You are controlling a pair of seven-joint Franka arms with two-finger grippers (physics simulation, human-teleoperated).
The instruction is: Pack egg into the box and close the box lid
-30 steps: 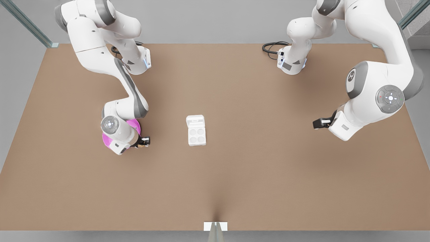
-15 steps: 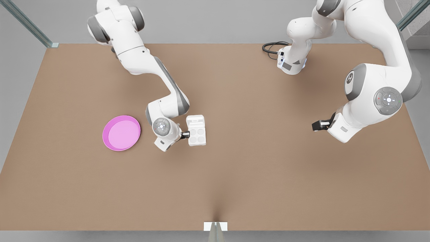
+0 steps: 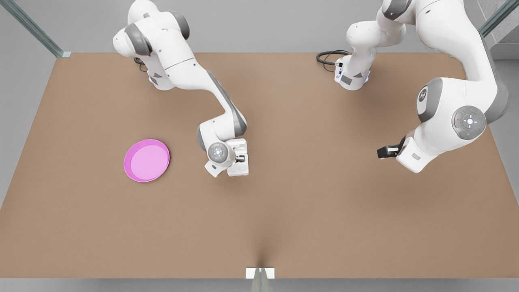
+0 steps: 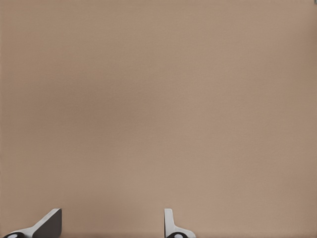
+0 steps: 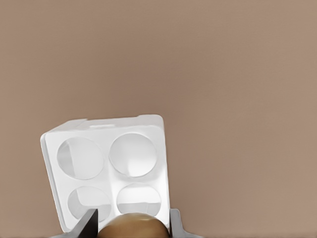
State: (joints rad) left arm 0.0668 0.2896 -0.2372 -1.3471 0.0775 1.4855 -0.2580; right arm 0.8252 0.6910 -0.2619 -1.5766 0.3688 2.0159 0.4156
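The egg (image 5: 131, 225) is gripped between the two fingers of the right gripper (image 5: 132, 224), as seen in the right wrist view, where its tan-brown top shows between the finger tips. It is held above the box (image 5: 110, 171), a white four-cup carton whose cups are all vacant. In the front view the right gripper (image 3: 240, 157) is seen over the box (image 3: 243, 167) near the middle of the brown table (image 3: 284, 202), with the arm's wrist covering part of the carton. The box lid (image 3: 241, 142) is folded open at the carton's far short end. A round pink plate (image 3: 146, 160) is set on the table well apart from the box, toward the front view's left, with nothing on it. The left gripper (image 3: 385, 151) is held over bare table toward the front view's right, well apart from the box, where that arm waits. Its fingers (image 4: 172, 225) are spread apart with nothing between them.
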